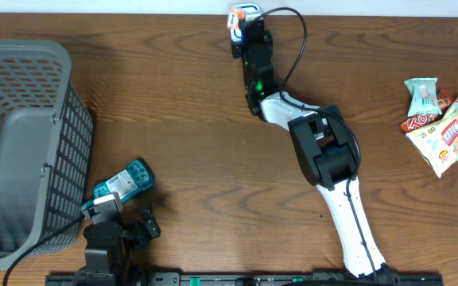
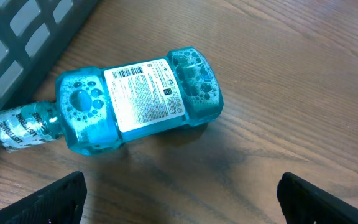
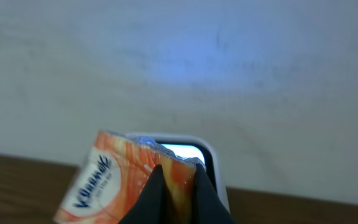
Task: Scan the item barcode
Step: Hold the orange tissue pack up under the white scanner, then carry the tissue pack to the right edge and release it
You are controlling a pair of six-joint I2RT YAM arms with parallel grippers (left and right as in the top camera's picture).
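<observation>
Orange "Kleenex" tissue packet (image 3: 104,183), clamped in the right gripper (image 3: 178,175), sits just before the white blue-lit scanner (image 3: 211,155); far from the scanner, the left gripper (image 2: 185,202) stands apart above a teal labelled bottle (image 2: 135,93).

Dark wood-grain table (image 1: 173,119), matt; grey plastic lattice basket (image 1: 70,159), dull; translucent blue plastic bottle (image 2: 79,112), glossy, with white paper label (image 2: 145,93); orange tissue pack (image 3: 110,180), shiny film wrap

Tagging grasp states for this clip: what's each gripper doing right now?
Left gripper: open, empty, near the blue bottle.
Right gripper: shut on the orange tissue pack.
</observation>
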